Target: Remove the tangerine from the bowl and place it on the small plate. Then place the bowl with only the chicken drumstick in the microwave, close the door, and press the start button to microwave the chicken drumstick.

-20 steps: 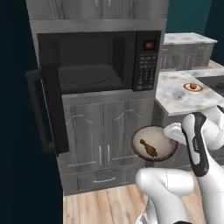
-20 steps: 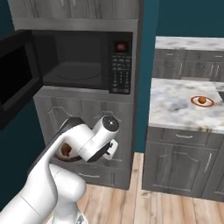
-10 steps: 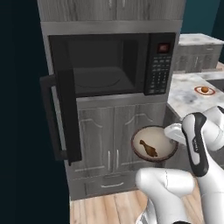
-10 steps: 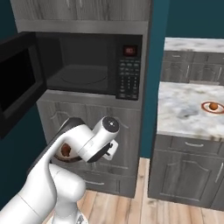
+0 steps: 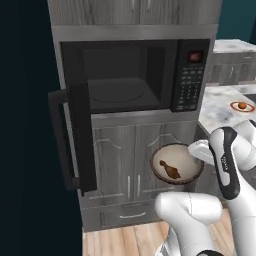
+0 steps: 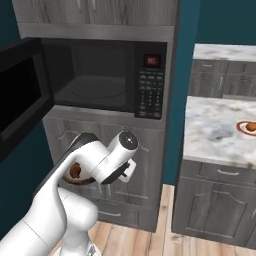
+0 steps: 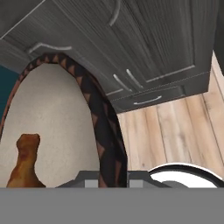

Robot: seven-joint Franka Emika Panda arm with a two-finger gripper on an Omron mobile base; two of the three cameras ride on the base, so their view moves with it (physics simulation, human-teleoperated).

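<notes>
The fingers (image 7: 106,177) are clenched on the rim of the bowl (image 5: 176,164), which carries the chicken drumstick (image 5: 170,169). In the left base view the open microwave (image 5: 135,75) cavity lies toward 11 o'clock, above the bowl.

Bowl (image 6: 75,176) mostly behind arm

1. Grey wood-grain cabinet doors with thin metal handles (image 5: 131,165) fill the centre, running to 6 o'clock.
2. A light wooden plank floor (image 5: 130,239) lies at 6 o'clock.
3. A marbled white-grey countertop (image 6: 220,131) sits at 3 o'clock.
4. A dark teal wall (image 6: 187,85) stands at the left edge.
</notes>
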